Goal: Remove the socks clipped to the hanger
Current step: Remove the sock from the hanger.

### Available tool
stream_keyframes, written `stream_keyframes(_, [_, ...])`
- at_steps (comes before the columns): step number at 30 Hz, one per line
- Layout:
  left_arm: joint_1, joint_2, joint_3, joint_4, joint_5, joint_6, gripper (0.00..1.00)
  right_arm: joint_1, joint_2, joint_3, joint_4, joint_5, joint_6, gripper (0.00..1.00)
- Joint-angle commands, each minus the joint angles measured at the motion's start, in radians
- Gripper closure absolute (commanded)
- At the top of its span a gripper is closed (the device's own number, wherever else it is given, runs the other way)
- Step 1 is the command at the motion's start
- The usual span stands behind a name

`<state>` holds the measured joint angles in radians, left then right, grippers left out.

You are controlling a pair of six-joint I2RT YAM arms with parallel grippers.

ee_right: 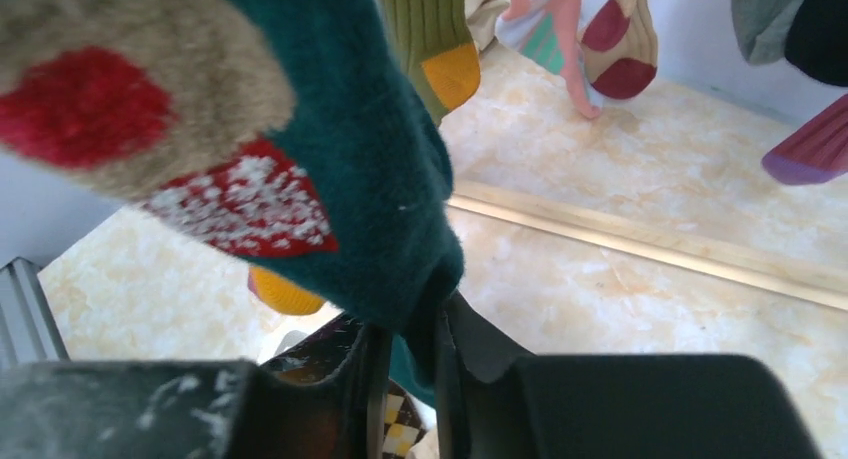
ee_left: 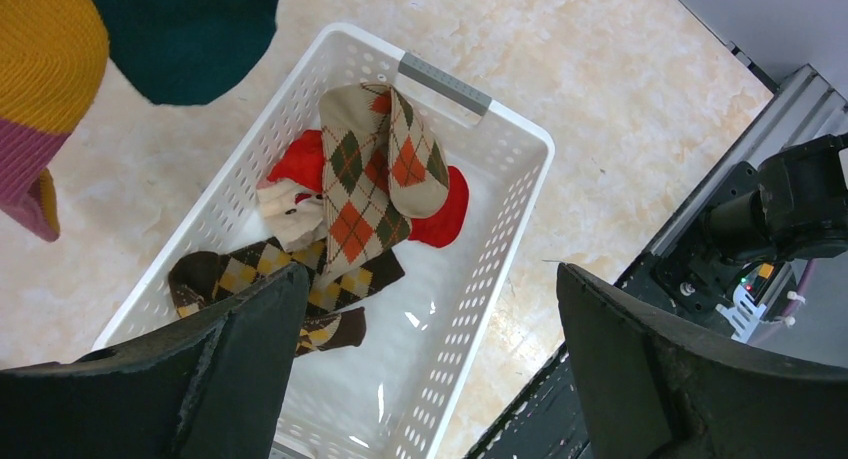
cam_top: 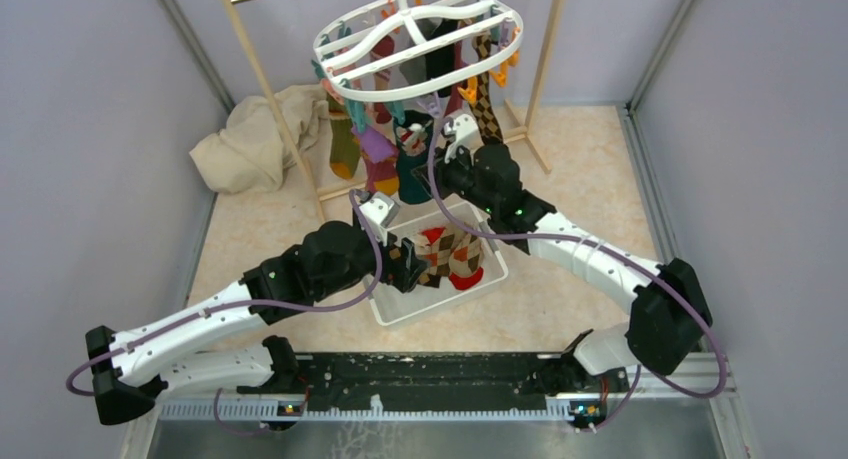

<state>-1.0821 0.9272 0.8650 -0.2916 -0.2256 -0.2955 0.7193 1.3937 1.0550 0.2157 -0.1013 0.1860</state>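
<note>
Right claw (ee_right: pixel 408 344): pressed together on the side edge of a dark teal fuzzy sock with red and beige patches (ee_right: pixel 350 159). Only a thin fold of fabric sits between the fingers.
Grip risk: with so little cloth pinched, a firm pull could let the plush fabric slide out, leaving the sock on its peg.
Sock's place: it hangs from the white plastic oval drying hanger (cam_top: pixel 415 39), just beyond the far edge of the basket.
Peg risk: the peg holding it does not show in the wrist view. A sideways pull would likely swing or tilt the hanger instead of opening the peg. A straight downward draw looks safer.
Neighbours: an olive-green ribbed sock with an orange toe (ee_right: pixel 430 29) and others hang close by. A wide sweep could snag them or set the whole cluster swaying.
Left claw (ee_left: pixel 430 369): spread wide and empty, over the white perforated plastic basket (ee_left: pixel 500 119).
Basket contents: a beige argyle sock (ee_left: pixel 370 179), a red sock (ee_left: pixel 445 214) and a brown-yellow argyle sock (ee_left: pixel 250 274) lie inside.
Drop risk: if the teal sock is let go too early, it may land on the marbled beige counter (cam_top: pixel 580 179) rather than in the basket.
Arm risk: both forearms meet near the basket, so carrying the sock in could bump the left claw.
</note>
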Motion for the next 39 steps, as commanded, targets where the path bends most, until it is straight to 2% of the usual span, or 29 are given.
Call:
stream_keyframes(1, [0.0,-0.008,-0.009,0.011,-0.004,-0.006,0.01,-0.007,-0.094,0.028,0.036,-0.034,-0.002,0.86])
stream_keyframes(3, [-0.001,-0.005,-0.009,0.014,-0.002,-0.007,0.01,-0.008,-0.111,0.028,0.024,-0.04,-0.003,1.0])
stream_keyframes(11, [0.0,-0.011,-0.021,0.021,-0.009,-0.007,0.01,-0.006,-0.2,0.034,-0.062,-0.049,0.004,1.0])
stream_keyframes(20, [-0.001,-0.009,-0.031,0.057,0.008,0.002,0.01,-0.007,-0.285,0.089,-0.281,-0.072,-0.006,1.0])
stream_keyframes(25, [0.0,-0.007,-0.034,0.102,0.025,0.012,0.01,-0.007,-0.311,0.094,-0.331,-0.138,0.007,1.0])
stream_keyframes(32, [-0.001,-0.037,-0.098,0.251,0.074,0.044,0.01,-0.007,-0.317,0.1,-0.345,-0.263,0.057,1.0])
stream_keyframes(39, [0.002,-0.084,-0.197,0.441,0.039,0.095,0.01,-0.011,-0.302,0.103,-0.342,-0.338,0.091,1.0])
